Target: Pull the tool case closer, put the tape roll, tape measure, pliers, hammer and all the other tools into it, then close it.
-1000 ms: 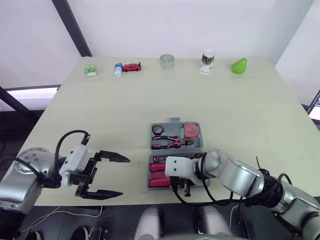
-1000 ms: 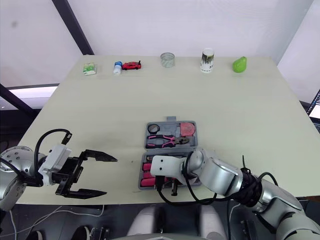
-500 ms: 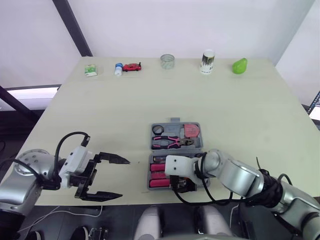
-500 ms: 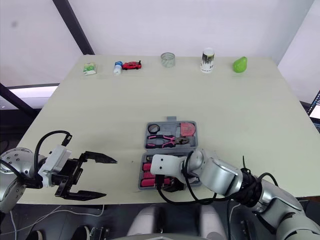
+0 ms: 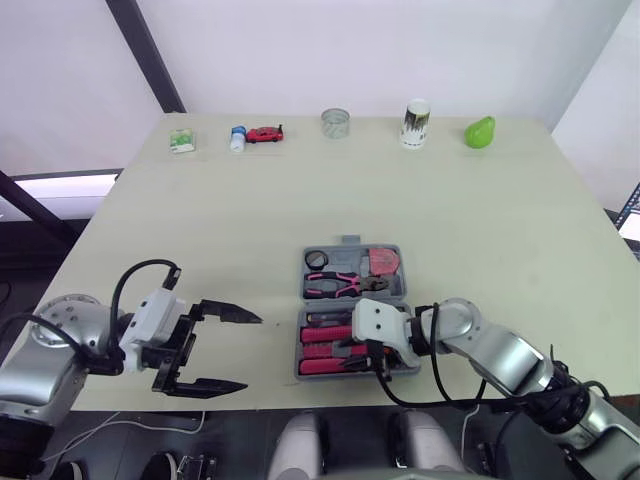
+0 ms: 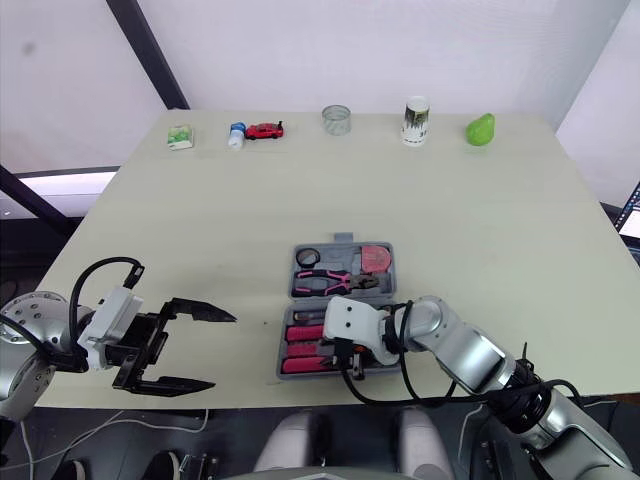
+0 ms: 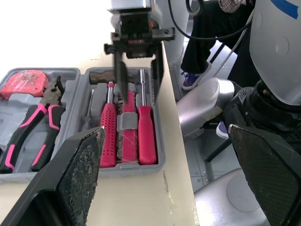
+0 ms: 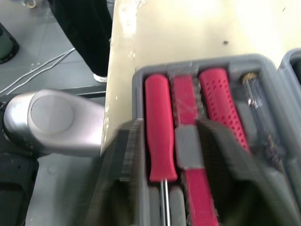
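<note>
1. Right gripper is sliding rightward, uncovering red handles; fingers parted, empty, tool case directly beneath.
2. Case is lying open, table edge just robot-side of that gripper.
3. Left gripper is hanging wide open, empty.

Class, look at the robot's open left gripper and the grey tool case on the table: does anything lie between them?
Nothing visible does. A bare stretch of beige table separates the left gripper from the open grey plastic tool case.

1 case, 3 red-hdl tools
</note>
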You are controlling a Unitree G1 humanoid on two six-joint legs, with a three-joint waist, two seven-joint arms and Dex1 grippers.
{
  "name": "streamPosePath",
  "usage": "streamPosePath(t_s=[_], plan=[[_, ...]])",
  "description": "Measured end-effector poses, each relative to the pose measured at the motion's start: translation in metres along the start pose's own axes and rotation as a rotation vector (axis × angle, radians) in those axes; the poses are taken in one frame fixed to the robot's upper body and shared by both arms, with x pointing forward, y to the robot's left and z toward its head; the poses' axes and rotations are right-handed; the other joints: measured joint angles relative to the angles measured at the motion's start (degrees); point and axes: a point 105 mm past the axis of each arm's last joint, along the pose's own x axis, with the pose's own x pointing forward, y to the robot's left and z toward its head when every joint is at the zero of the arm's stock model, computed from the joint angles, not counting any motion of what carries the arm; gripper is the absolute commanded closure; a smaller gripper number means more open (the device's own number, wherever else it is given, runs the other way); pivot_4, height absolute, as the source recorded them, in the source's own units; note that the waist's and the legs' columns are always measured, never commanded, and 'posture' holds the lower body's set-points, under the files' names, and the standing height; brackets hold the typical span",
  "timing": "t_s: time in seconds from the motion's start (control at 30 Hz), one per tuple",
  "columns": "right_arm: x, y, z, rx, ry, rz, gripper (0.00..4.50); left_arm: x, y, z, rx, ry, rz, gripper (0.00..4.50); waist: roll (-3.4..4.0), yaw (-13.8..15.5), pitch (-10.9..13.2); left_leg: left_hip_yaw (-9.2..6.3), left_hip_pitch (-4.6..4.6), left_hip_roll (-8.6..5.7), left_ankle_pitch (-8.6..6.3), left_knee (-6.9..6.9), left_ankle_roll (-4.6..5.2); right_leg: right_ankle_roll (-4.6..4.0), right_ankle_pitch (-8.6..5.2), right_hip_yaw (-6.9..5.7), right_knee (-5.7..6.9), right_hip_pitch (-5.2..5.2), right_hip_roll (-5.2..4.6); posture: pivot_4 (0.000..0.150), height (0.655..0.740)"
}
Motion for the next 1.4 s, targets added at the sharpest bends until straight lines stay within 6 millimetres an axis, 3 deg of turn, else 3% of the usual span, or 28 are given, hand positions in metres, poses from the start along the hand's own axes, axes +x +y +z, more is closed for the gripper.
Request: streamPosePath(t_s=[0.33,0.77,0.87,0.93,0.97,1.1,1.27,1.4], plan=[[0.007,-0.002,-0.021,0.030,0.009,-0.008,4.37,0.001,0.000,0.000,0.000,-0.006,0.001,0.00,-0.01,0.1,0.0,0.01,0.00,0.00,0.00,0.00,0.00,0.00,0.00,0.00,0.00,0.01,0.00,0.150,0.7400],[0.000,-0.002,-0.026,0.067,-0.029,-0.057,4.37,0.004,0.003,-0.003,-0.041,-0.048,0.040,0.00,-0.03,0.2,0.0,0.00,0.06,0.00,0.00,0.01,0.00,0.00,0.00,0.02,0.01,0.06,0.00,0.150,0.7400],[-0.018,-0.019,-0.026,0.079,-0.037,-0.158,4.37,0.002,0.011,-0.007,-0.081,-0.065,0.109,0.00,-0.03,0.2,0.0,0.01,0.05,-0.01,0.00,0.03,0.00,0.01,0.01,0.02,0.01,0.06,0.00,0.150,0.7400],[-0.043,-0.040,-0.018,0.088,-0.104,-0.275,4.37,0.001,0.022,-0.015,-0.105,-0.082,0.205,0.00,-0.04,0.2,0.0,-0.02,0.05,-0.01,0.00,0.02,0.00,0.02,0.01,0.02,0.00,0.07,0.01,0.150,0.7400],[-0.046,-0.041,-0.017,0.089,-0.111,-0.285,4.37,0.001,0.023,-0.015,-0.108,-0.084,0.212,0.00,-0.04,0.2,0.0,-0.02,0.05,-0.01,0.00,0.02,0.00,0.02,0.01,0.02,0.00,0.07,0.01,0.150,0.7400],[-0.087,-0.058,-0.009,0.060,-0.271,-0.437,4.37,-0.005,0.036,-0.027,-0.154,-0.107,0.344,0.00,-0.06,0.2,0.0,-0.03,0.04,-0.02,0.00,0.00,0.00,0.03,0.02,0.01,-0.01,0.08,0.01,0.150,0.7400],[-0.113,-0.071,-0.052,0.166,-0.185,-0.481,4.37,-0.015,0.053,-0.051,-0.195,-0.079,0.445,0.00,-0.04,0.2,0.0,0.00,0.13,-0.04,0.00,0.03,0.00,0.03,0.02,0.03,0.00,0.16,0.01,0.150,0.7400],[-0.115,-0.086,-0.079,0.202,-0.106,-0.494,4.37,-0.003,0.071,-0.076,-0.233,-0.047,0.467,0.00,-0.05,0.2,0.0,-0.02,0.12,-0.06,0.01,0.06,0.01,0.04,0.03,0.02,0.01,0.18,0.03,0.150,0.7400]])
